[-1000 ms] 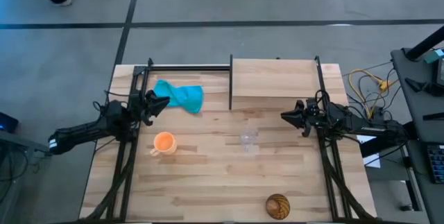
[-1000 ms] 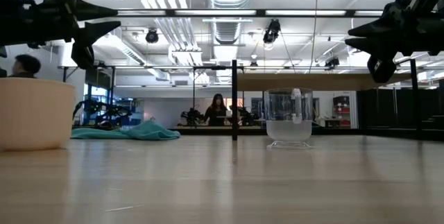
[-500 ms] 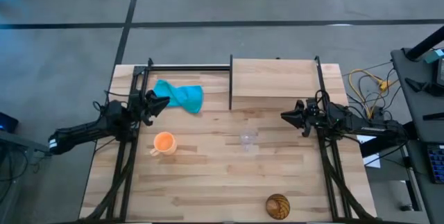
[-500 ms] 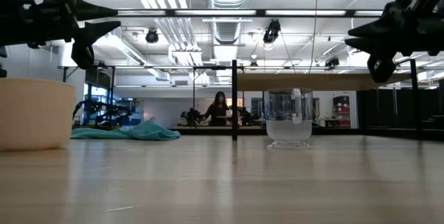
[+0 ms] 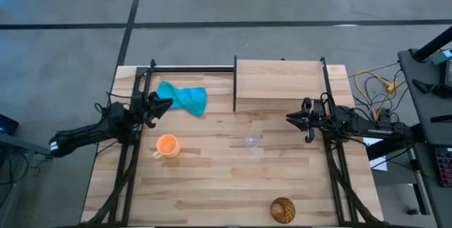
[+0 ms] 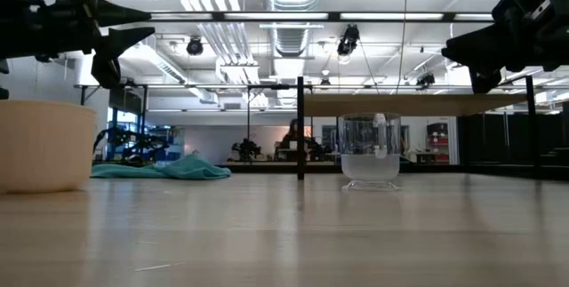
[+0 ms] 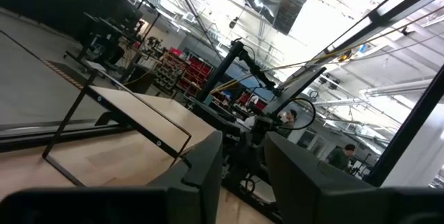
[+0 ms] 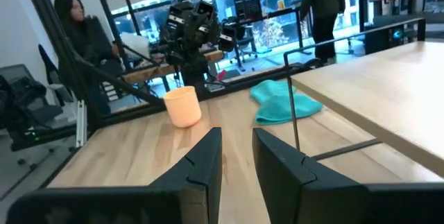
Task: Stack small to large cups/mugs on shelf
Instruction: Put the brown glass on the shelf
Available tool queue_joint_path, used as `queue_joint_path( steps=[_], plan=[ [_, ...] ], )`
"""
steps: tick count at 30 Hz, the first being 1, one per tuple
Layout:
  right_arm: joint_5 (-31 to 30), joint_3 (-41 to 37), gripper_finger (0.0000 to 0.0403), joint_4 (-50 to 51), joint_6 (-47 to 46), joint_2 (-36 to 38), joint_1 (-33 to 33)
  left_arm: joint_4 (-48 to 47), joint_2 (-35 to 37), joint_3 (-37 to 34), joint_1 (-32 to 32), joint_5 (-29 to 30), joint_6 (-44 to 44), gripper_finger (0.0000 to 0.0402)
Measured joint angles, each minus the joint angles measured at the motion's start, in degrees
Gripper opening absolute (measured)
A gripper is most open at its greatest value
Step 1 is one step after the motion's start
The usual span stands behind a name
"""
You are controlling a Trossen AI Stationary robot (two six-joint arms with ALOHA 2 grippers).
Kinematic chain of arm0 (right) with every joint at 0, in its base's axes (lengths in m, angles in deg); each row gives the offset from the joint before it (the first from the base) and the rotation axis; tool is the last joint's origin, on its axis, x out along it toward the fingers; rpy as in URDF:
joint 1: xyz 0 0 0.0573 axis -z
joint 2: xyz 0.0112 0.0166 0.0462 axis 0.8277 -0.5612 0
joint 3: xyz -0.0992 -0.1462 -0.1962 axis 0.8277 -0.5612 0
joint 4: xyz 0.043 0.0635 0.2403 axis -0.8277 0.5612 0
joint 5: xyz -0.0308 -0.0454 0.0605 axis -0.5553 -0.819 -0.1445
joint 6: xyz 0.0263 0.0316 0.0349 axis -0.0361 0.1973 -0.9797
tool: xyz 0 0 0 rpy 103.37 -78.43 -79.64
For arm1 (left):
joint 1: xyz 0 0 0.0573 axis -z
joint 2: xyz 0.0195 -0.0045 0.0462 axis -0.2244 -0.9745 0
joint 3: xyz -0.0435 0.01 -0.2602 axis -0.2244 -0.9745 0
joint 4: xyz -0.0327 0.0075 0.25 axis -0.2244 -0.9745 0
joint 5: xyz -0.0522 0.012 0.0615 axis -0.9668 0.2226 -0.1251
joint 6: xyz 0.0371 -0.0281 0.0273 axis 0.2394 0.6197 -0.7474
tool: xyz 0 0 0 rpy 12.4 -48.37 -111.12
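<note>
1. Left hand (image 5: 164, 104) hangs above the bench (image 5: 212, 186), its fingers slightly apart and holding nothing; it is on the far side of the orange mug (image 5: 167, 145) and just beside the teal cloth (image 5: 183, 97).
2. Right hand (image 5: 292, 118) is also raised off the bench, fingers a little apart and empty, on the opposite side of the glass cup (image 5: 253, 140) from the orange mug, pointing inward.
3. The orange mug stands upright on the bench, well apart from the glass cup, with its handle toward the near-left.
4. The glass cup stands upright near the bench's middle, in front of the shelf (image 5: 279, 83); in the low view (image 6: 372, 149) it shows below the shelf board's edge.
5. The brown wood-grain cup (image 5: 282, 210) sits at the bench's near edge, well away from the orange mug and on the near side of the glass cup.
6. The shelf, a light-wood board on black posts, is at the far side of the bench, beyond the glass cup, with nothing on it.
7. In the right wrist view the orange mug (image 8: 182, 106) and the cloth (image 8: 284, 102) show, with people (image 8: 76, 30) in the room behind.
</note>
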State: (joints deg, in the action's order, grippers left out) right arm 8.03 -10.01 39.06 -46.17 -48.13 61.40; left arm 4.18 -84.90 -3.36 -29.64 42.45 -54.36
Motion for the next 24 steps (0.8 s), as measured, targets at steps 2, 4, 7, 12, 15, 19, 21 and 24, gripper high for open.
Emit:
queue_joint_path(
  steps=[2,4,7,12,15,19,21,24],
  plan=[
    [0.0,0.0,0.0077,0.0,-1.7,0.0,0.0,0.0,0.0,0.0,0.0,0.2,0.0,0.0096],
    [0.0,0.0,0.0077,-0.1,-6.0,0.0,0.0,0.0,0.0,0.0,0.0,0.2,0.0,0.0096],
    [0.0,0.0,0.0077,-0.3,-12.1,0.0,0.0,0.0,0.0,0.0,0.0,0.2,0.0,0.0096],
    [0.0,0.0,0.0077,-0.1,-15.1,0.0,0.0,0.0,0.0,0.0,0.0,0.4,0.0,0.0096],
    [0.0,0.0,0.0077,-0.1,-15.1,0.0,0.0,0.1,0.0,0.0,-0.1,1.6,0.0,0.0096],
    [-2.7,0.0,0.0077,-0.3,-15.3,0.0,0.0,0.7,0.0,0.0,-0.1,2.2,0.1,0.0096],
    [-4.2,0.0,0.0077,-0.8,-17.3,0.0,0.0,1.6,0.0,0.0,-0.1,2.1,0.1,0.0096],
    [-4.5,0.0,0.0077,-1.3,-21.5,0.0,0.0,2.0,-0.1,0.0,-0.1,3.4,-0.7,0.0096]
  ],
)
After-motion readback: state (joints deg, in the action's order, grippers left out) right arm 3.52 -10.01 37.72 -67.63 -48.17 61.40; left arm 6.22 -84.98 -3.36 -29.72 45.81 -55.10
